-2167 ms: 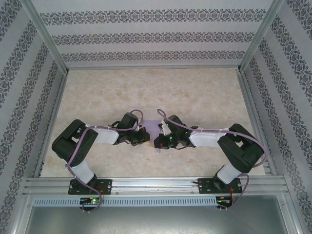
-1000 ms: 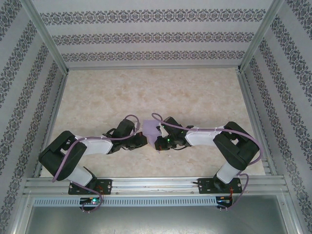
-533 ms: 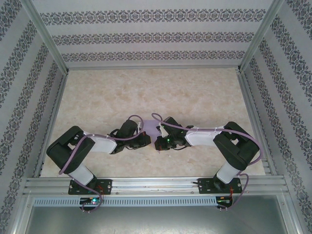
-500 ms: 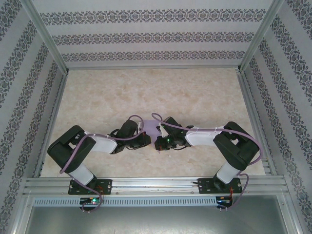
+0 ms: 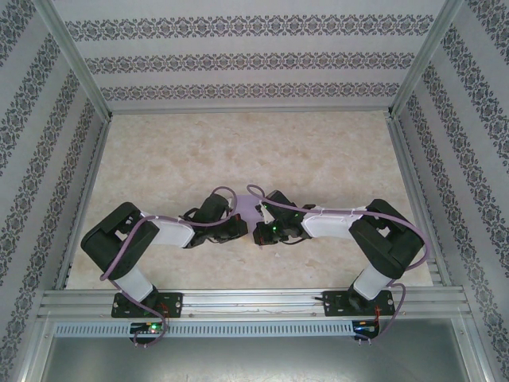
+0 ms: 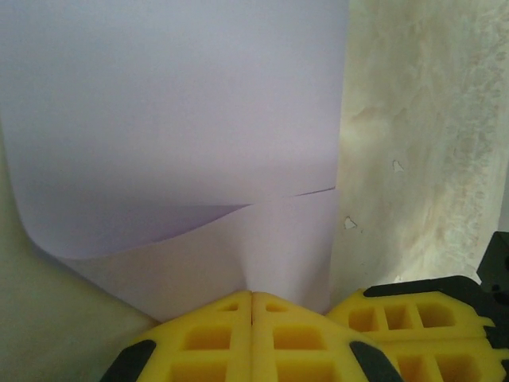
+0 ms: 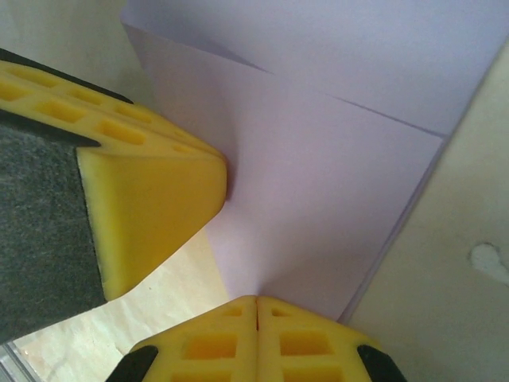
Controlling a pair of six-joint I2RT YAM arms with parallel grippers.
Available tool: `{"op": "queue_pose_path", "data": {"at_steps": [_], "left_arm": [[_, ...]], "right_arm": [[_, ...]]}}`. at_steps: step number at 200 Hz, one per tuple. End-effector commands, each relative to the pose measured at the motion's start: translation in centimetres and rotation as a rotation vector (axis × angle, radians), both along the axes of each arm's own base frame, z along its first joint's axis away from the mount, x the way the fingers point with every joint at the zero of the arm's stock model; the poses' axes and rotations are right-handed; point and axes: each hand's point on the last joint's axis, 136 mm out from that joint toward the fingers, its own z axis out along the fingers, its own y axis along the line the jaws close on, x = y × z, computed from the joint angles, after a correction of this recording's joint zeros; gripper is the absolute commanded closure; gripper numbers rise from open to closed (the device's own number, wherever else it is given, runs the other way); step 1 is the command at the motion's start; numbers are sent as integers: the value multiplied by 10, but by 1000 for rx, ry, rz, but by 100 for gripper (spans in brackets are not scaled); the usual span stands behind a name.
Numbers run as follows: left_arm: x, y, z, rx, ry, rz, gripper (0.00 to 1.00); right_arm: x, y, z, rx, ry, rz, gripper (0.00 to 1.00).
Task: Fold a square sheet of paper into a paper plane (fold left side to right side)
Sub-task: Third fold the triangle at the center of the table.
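The square sheet of paper (image 6: 175, 103), plain lilac, is doubled over itself, its upper layer curling round a soft bend at the left in the left wrist view. It is a doubled sheet, not a pointed dart. My left gripper (image 6: 252, 296) is shut on its near edge. My right gripper (image 7: 257, 301) is shut on the paper (image 7: 318, 199) close by, with a left finger (image 7: 151, 199) beside it. From above, the left gripper (image 5: 237, 229) and right gripper (image 5: 256, 233) almost touch, and a lilac strip of paper (image 5: 245, 207) shows behind them.
The marbled beige tabletop (image 5: 254, 151) stretches behind the grippers. Patterned walls and aluminium posts (image 5: 75, 60) close it in on three sides. A metal rail (image 5: 254, 301) runs along the near edge, by the arm bases.
My left gripper has barely moved. The lilac area seen from above has shrunk. The right arm has barely moved.
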Motion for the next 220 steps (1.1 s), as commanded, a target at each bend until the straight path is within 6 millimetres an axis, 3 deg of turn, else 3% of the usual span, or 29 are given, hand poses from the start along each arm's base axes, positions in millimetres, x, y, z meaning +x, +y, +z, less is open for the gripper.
{"op": "queue_pose_path", "data": {"at_steps": [1,68,171,220], "left_arm": [[-5,26,-30,187,46,41,100],[12,44,-28,203,26,85,100],[34,95,-33,250,32,174,100],[45,108,-24,232,18,197,100]], "right_arm": [[-22,-53,-39,-259,70,-21,100],[-28,-54,-39,-263,98,0,100],[-32,-50,-37,-229,118,1,100],[-32,-45,-35,-193,124,-4,100]]}}
